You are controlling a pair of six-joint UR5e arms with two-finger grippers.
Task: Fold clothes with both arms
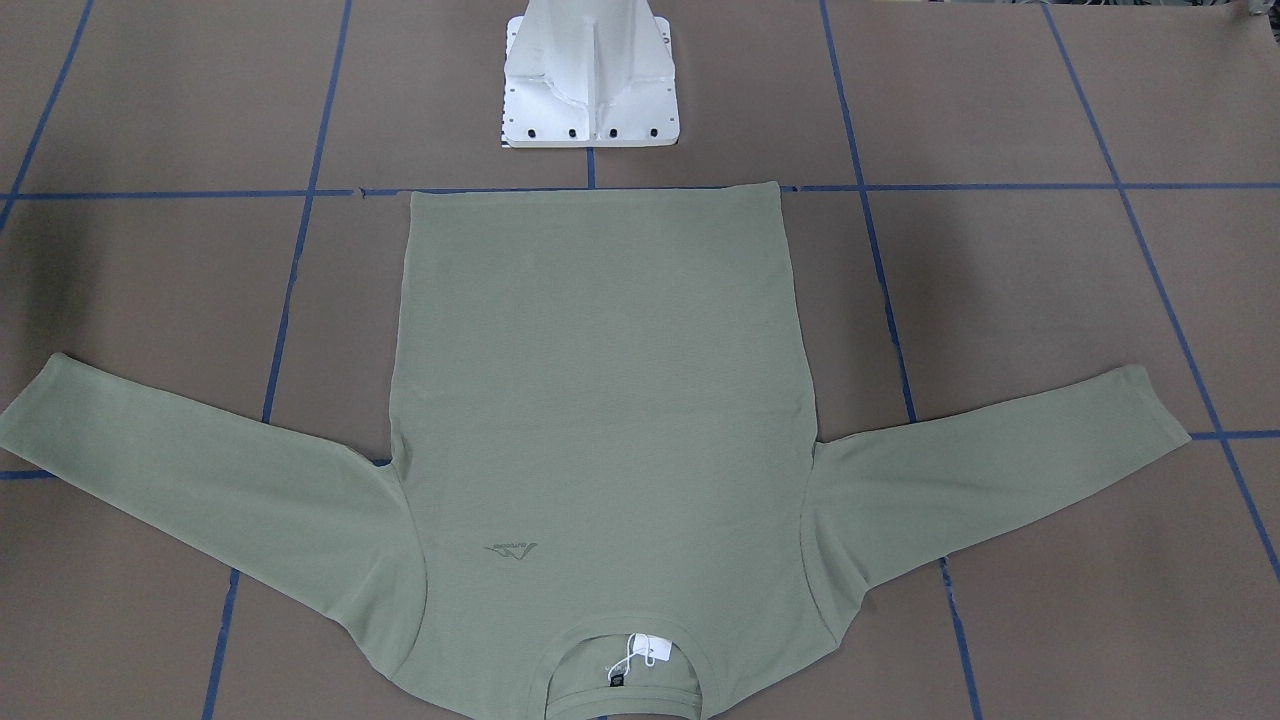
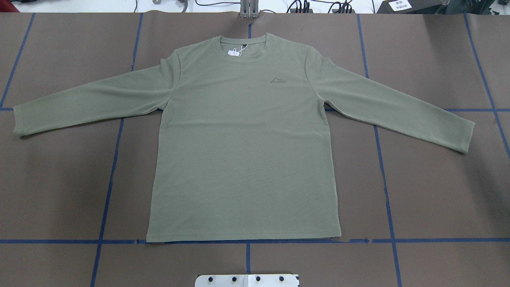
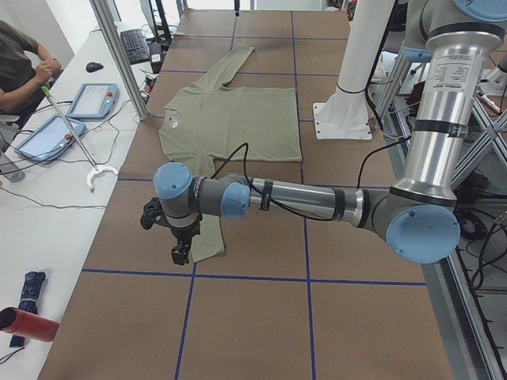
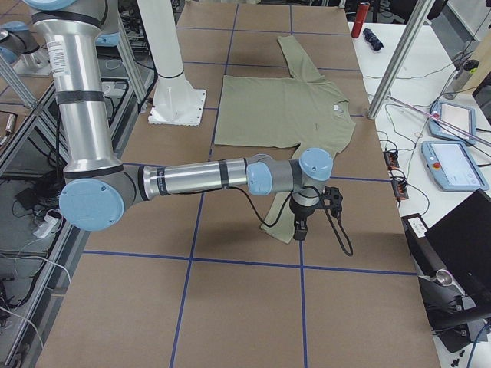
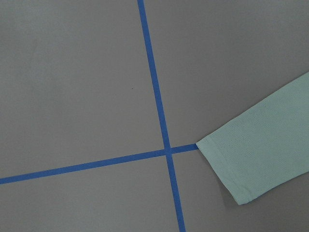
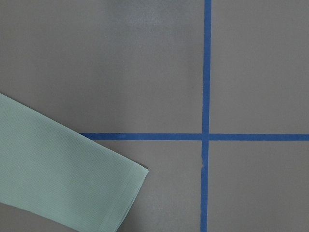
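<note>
Left tool (image 3: 181, 254) only in side view, shirt (image 2: 243, 151) flat overhead

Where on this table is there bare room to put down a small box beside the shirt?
Free: the table on the robot's side of each sleeve, flanking the shirt; also the strip between hem and pedestal base. Crowded: the middle, and near the cuffs, where left gripper and right gripper hang.
</note>
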